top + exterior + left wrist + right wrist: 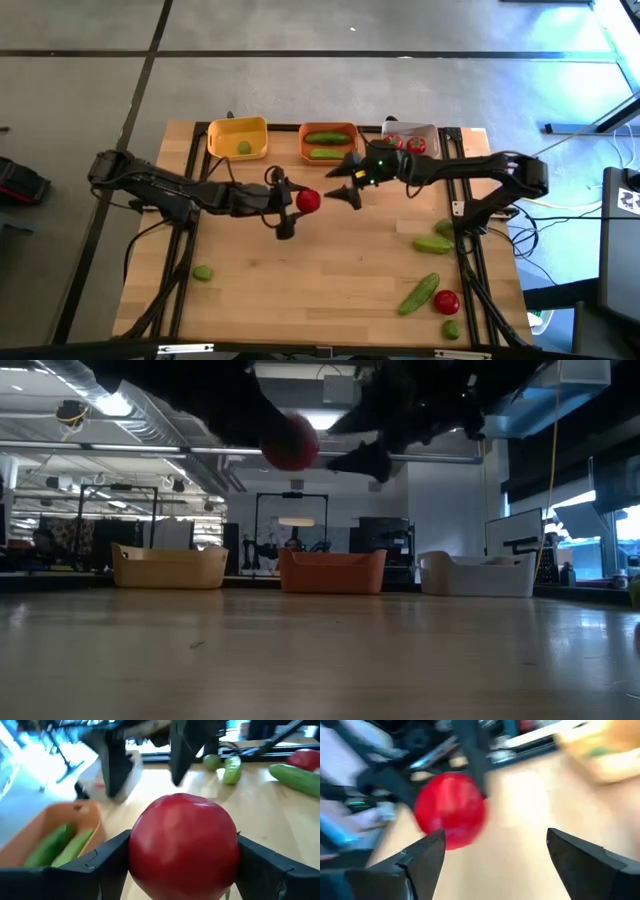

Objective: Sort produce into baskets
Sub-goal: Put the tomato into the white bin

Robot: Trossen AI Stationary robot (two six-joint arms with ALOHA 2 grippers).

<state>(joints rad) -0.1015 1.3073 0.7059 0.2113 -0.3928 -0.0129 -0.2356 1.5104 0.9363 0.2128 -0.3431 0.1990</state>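
Observation:
My left gripper (300, 203) is shut on a round red tomato (308, 200) high above the table's middle; the tomato also shows in the low view (291, 442) and in the left wrist view (183, 845). My right gripper (345, 186) is open, just right of the tomato, its fingers pointing at it (451, 810) without touching. At the far edge stand the yellow basket (238, 137) with a lime, the orange basket (328, 141) with two cucumbers, and the white basket (410, 140) with tomatoes. My left gripper pinches the tomato's two opposite sides (137, 851) between its two fingers. The fingers come about level from the table's left. The tomato is lifted clear, well above the table.
Loose on the table: a lime (203, 272) at the near left; cucumbers (432, 243) (418, 293), a tomato (446, 301) and limes (451, 329) at the near right. The table's near middle is bare wood.

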